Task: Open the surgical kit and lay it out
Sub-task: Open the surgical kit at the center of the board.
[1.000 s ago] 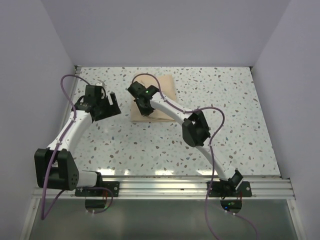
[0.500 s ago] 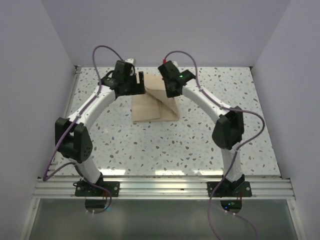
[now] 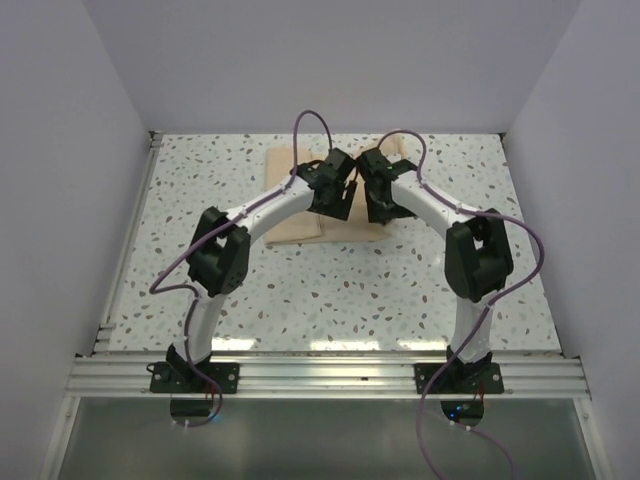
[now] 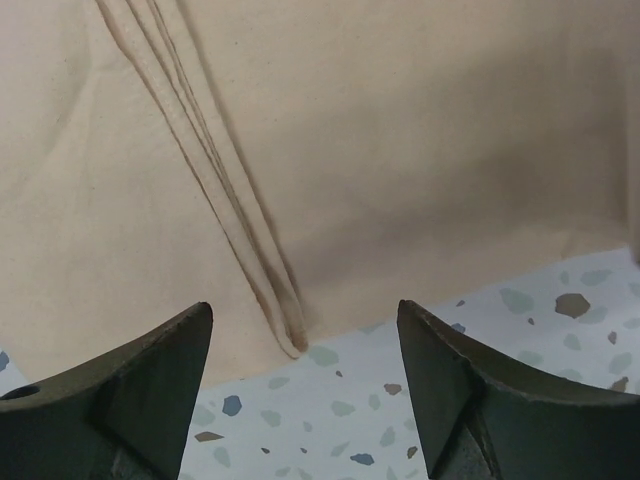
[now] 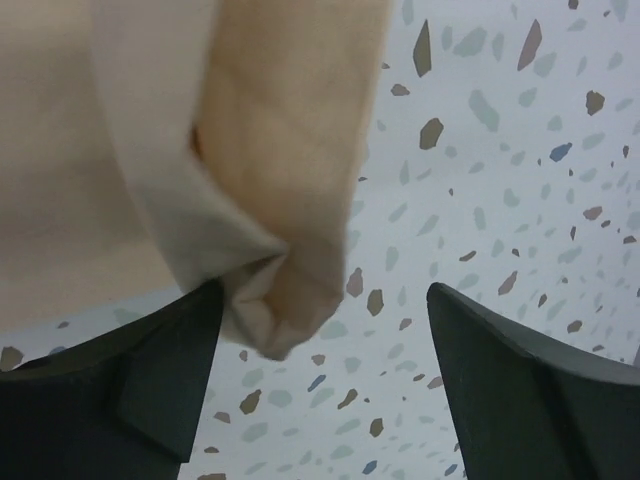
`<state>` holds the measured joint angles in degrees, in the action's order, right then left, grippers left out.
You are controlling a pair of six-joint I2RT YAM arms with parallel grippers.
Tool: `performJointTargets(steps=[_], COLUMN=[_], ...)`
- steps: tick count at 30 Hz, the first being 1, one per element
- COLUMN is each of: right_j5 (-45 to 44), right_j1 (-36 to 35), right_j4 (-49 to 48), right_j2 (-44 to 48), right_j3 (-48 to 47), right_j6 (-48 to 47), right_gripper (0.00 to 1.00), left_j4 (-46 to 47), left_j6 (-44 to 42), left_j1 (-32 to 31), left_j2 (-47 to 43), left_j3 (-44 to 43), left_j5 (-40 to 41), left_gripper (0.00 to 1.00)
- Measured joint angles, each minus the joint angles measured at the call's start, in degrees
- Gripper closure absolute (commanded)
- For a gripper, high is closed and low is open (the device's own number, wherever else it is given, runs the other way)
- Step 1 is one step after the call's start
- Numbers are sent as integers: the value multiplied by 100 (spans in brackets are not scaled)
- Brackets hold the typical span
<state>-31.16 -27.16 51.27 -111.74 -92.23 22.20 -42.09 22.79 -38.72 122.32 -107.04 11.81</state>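
Wrap [image 3: 295, 228] lies at the far middle of your speckled table [image 3: 450, 290], partly unfolded, a tan cloth with flaps spread to the left and right. From above you see both arms arch in over it, and their claws come nearly together over its near part.

Your left claw [image 4: 303, 310] is open, with its fingers [image 4: 150, 390] set wide and nothing between them. It hangs just over the near edge of the wrap [image 4: 400, 150], where the cloth meets the table. A folded seam [image 4: 230, 200] runs at a slant across the cloth and ends at that edge.

Your right claw [image 5: 325, 290] is open too, its jaws wide apart. A bunched, rolled corner [image 5: 290, 300] of the wrap hangs down between them. It sits close against the finger on the left of that view, but nothing clamps it. This corner is blurred. Bare table fills the rest of that view
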Motion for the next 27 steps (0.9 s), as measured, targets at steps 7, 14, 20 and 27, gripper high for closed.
performJointTargets(steps=[7, 14, 20, 27], right_j5=[-389, -715, -719, -256], right_j1=[234, 356, 468, 857], right_j4=[306, 538, 634, 636], right_j2=[-55, -39, -52, -741], right_j3=[-94, -748, -1464, -2691], right_j6=[225, 354, 341, 284], right_gripper=[1, 2, 3, 11], left_j4=[-501, -706, -1217, -1019], left_j6=[13, 15, 0, 326], left_j1=[-74, -70, -42, 1027], left_j2=[636, 916, 909, -713], left_j3=[-160, -192, -887, 138], left_j5=[708, 927, 1075, 1091], left_gripper=[28, 91, 100, 93])
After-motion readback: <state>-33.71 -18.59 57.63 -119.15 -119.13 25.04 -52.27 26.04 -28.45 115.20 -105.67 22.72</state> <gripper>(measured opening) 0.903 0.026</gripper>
